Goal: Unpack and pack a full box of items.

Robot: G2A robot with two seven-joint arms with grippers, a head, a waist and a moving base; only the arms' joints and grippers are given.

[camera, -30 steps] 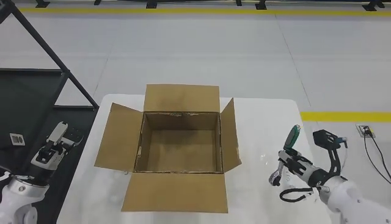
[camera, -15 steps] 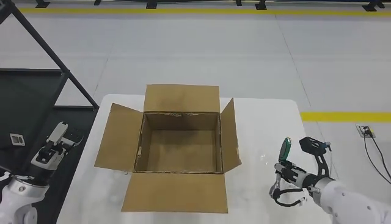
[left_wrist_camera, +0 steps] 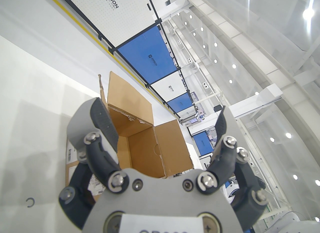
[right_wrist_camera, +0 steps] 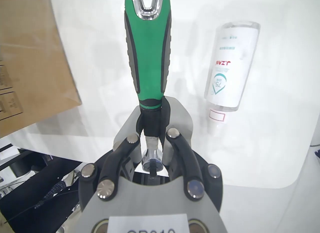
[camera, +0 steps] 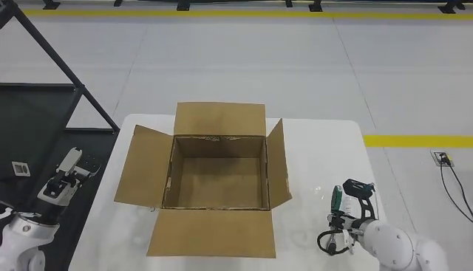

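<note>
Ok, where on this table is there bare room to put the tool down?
Bare: the table right of the box, from its right flap out to the far corner, and the box's own floor. Crowded: the near right corner, where the bottle lies beside the right hand holding the tool.

The right claw (right_wrist_camera: 153, 119) hides the green tool's (right_wrist_camera: 148, 51) neck; the box (right_wrist_camera: 30, 56) is cropped.

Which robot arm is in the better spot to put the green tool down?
Right, most likely. The right gripper is shut on the green tool, over the table near the bottle. The left gripper is open and empty, off the table's other side.
</note>
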